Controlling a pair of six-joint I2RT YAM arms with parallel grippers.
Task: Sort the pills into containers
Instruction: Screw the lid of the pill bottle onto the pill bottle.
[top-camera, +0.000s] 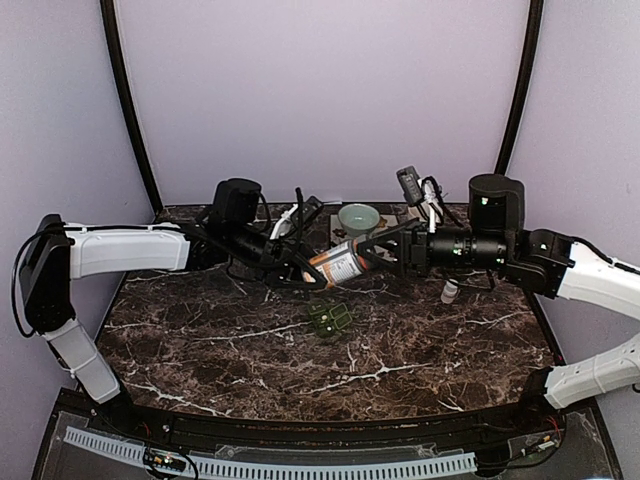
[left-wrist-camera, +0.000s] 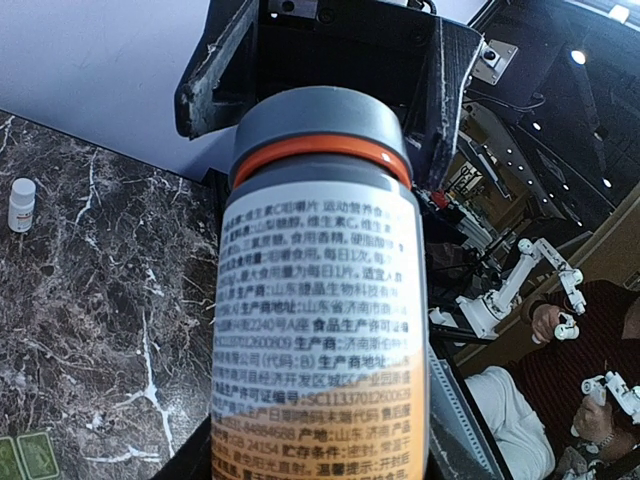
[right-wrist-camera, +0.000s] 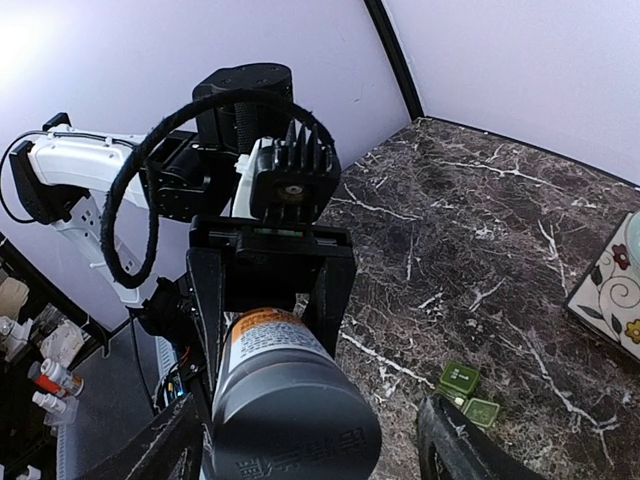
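Observation:
My left gripper (top-camera: 308, 268) is shut on a pill bottle (top-camera: 338, 264) with a white and orange label, held tilted above the table. The bottle's grey cap (right-wrist-camera: 290, 420) points at my right gripper (top-camera: 373, 250). That gripper is open, and its fingers (left-wrist-camera: 445, 90) stand either side of the cap without clamping it. In the right wrist view the left fingers (right-wrist-camera: 330, 290) press the bottle's sides. The dark-green containers (top-camera: 330, 318) lie on the marble below the bottle and also show in the right wrist view as the containers (right-wrist-camera: 465, 390). The pills are hidden from view.
A pale green bowl (top-camera: 358, 217) stands at the back on a floral tray (right-wrist-camera: 615, 290). A small white bottle (top-camera: 450, 291) stands on the marble table (top-camera: 250, 350) under the right arm. It is the same small white bottle (left-wrist-camera: 21, 203) seen from the left wrist.

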